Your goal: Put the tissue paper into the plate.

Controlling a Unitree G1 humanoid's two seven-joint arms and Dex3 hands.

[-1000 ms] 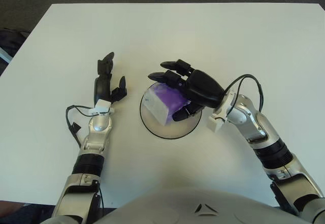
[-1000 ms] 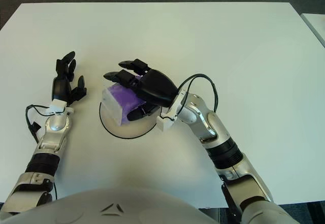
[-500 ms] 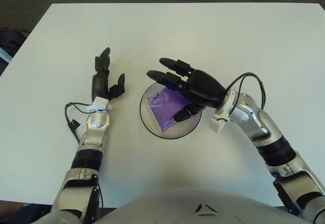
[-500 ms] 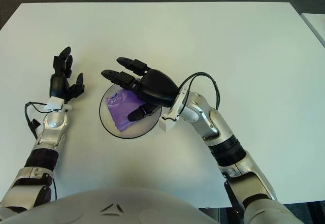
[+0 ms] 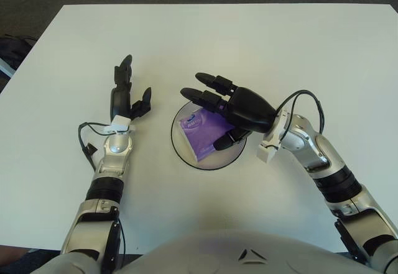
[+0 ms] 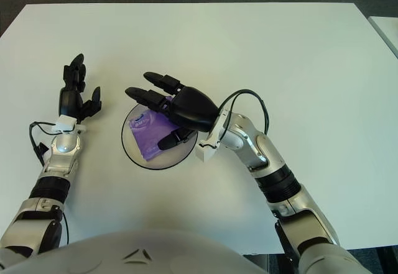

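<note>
**Tissue pack lying in plate, my right hand open above it**

Tissue pack [image 5: 204, 134] is purple, soft plastic wrap, roughly rectangular, with a small pale label near its top left corner. It lies flat inside the plate [image 5: 180, 150], tilted a bit so one corner points toward me. Its upper right part is hidden under my right hand.

Plate is round, pale with a thin dark rim, sitting on the white counter [image 5: 261, 50] about centre.

My right hand [image 5: 239, 109] is over the plate's right side, black fingers [image 5: 211, 81] spread and stretched out to my left past the pack's far edge, thumb down near the pack's right edge. It's open, gripping nothing. Can't tell if the thumb tip touches the pack or just hovers by it.

My left hand [image 5: 126, 96] is left of the plate, well clear of it, fingers loosely extended and pointing away from me, holding nothing. Can't tell if it touches the counter.
</note>
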